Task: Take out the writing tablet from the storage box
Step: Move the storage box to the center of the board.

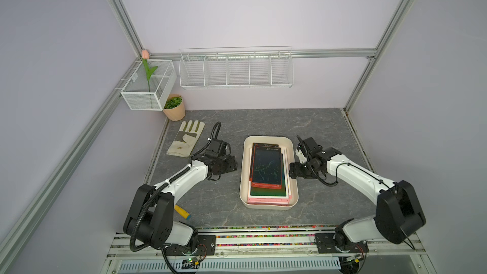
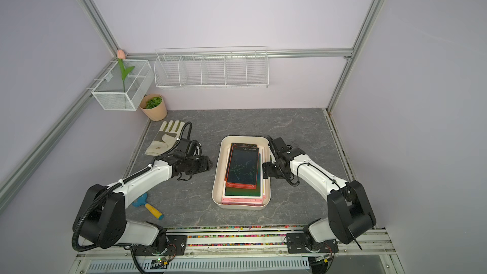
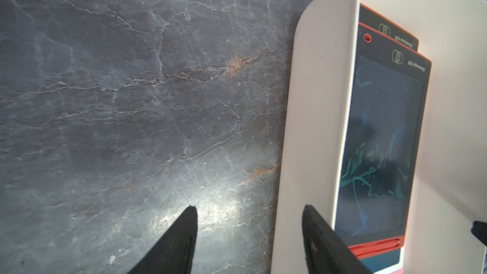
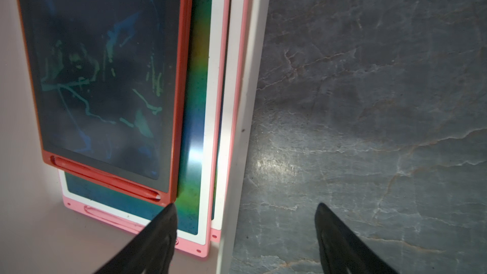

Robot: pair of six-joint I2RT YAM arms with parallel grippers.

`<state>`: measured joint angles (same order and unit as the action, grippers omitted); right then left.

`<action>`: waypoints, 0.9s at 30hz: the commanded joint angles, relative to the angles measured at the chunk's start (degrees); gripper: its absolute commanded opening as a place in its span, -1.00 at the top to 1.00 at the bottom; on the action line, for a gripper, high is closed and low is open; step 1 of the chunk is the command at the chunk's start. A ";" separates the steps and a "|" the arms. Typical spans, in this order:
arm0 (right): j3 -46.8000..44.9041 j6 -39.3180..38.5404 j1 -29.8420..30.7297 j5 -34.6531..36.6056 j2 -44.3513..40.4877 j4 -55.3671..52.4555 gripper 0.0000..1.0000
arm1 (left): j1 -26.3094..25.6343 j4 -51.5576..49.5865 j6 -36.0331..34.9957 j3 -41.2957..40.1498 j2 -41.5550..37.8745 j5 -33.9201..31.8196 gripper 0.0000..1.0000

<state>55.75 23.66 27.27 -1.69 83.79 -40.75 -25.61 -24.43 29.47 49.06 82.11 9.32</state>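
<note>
Storage box (image 1: pixel 268 206) holding stacked writing tablets (image 1: pixel 266 164), left pincer (image 3: pixel 250 206) apart, right pincer (image 4: pixel 245 205) apart astride its wall

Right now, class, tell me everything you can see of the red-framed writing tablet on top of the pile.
The red-framed tablet is a thin plastic-looking rectangle: dark screen with green and blue scribbles, a red button at its far end, a red stylus slotted along its near end. It lies flat, face up, topmost in the storage box, resting on a similar tablet. Whether the right gripper touches its near corner is unclear.
</note>
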 commanded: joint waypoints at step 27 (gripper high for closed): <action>3.76 3.62 2.81 -0.57 7.95 2.81 -0.25 | -1.46 -2.16 -0.35 -0.55 -0.92 -2.64 -0.27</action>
<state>59.75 24.86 29.39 -1.56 91.09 -38.54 -26.81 -25.30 29.45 48.47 82.46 7.68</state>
